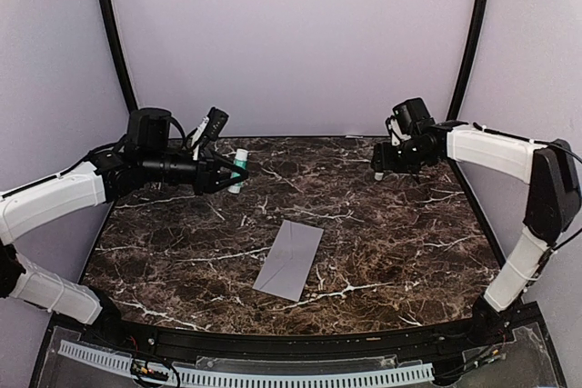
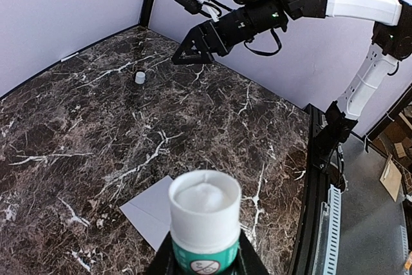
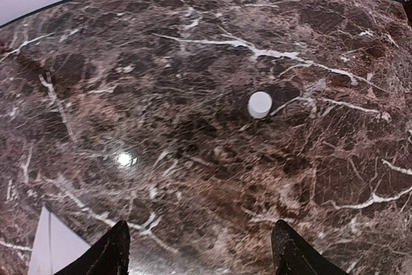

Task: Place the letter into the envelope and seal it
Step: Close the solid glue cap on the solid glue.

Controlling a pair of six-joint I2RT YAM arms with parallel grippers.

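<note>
The grey-lavender envelope (image 1: 289, 259) lies flat and slanted in the middle of the marble table, apart from both grippers; a corner of it shows in the left wrist view (image 2: 151, 214) and the right wrist view (image 3: 51, 249). The letter is out of view. My left gripper (image 1: 227, 173) hovers above the table's far left, shut on a green glue stick (image 2: 205, 217) whose white glue end is uncapped. My right gripper (image 1: 389, 163) hangs open at the far right with nothing between its fingers (image 3: 293, 252). A small white cap (image 3: 260, 104) stands on the table just beyond it.
The dark marble table (image 1: 382, 252) is ringed by pale walls and black corner poles (image 1: 114, 34). A perforated white rail (image 1: 273, 374) runs along the near edge by the arm bases.
</note>
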